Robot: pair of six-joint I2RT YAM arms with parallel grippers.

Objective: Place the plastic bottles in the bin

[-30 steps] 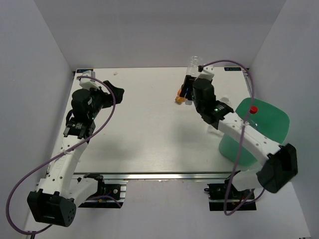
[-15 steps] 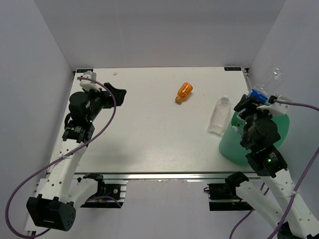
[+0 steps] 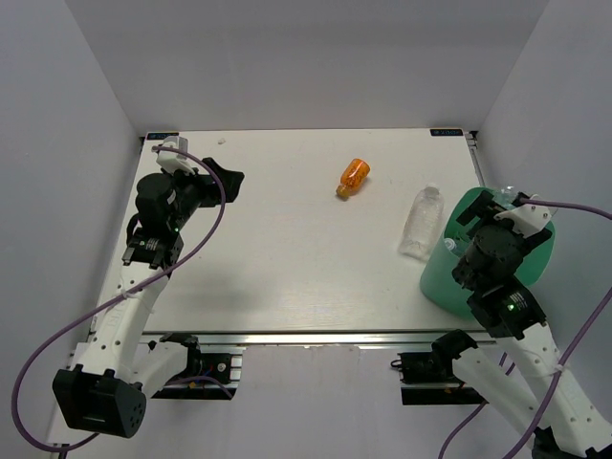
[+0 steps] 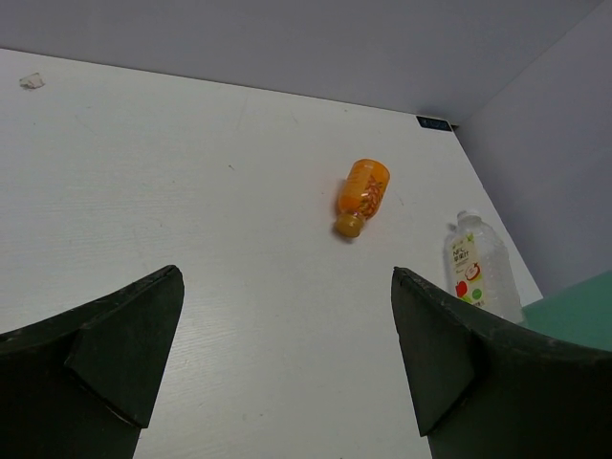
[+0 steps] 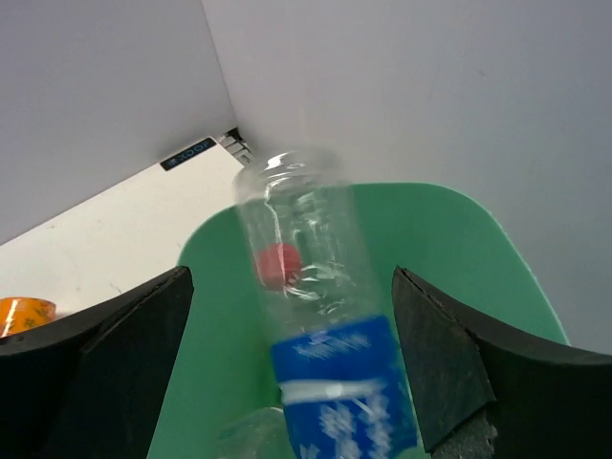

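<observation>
Right fingers (image 5: 105,344) spread wide, blue-labelled bottle (image 5: 330,335) loose between them, mid-frame over the green bin (image 5: 478,253)! Left fingers (image 4: 105,354) wide too. Orange bottle (image 4: 363,194) and clear bottle (image 4: 476,273) lie on the desk (image 4: 191,191): light, slippery, I'd pinch mid-body.

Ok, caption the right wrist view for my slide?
Right claw over the bin, jaws wide, blue-labelled bottle loose between them.

Matt white table (image 3: 287,258) with a faint wood grain; orange bottle (image 4: 362,194), glossy see-through plastic; clear bottle (image 4: 478,273), shiny plastic with a printed white-and-green label; blue-labelled bottle (image 5: 311,258), transparent plastic with a glossy label; bin (image 5: 459,249), smooth mint-green plastic with a dull sheen; left gripper (image 4: 287,382), matt black jaws, plastic by the look
</observation>
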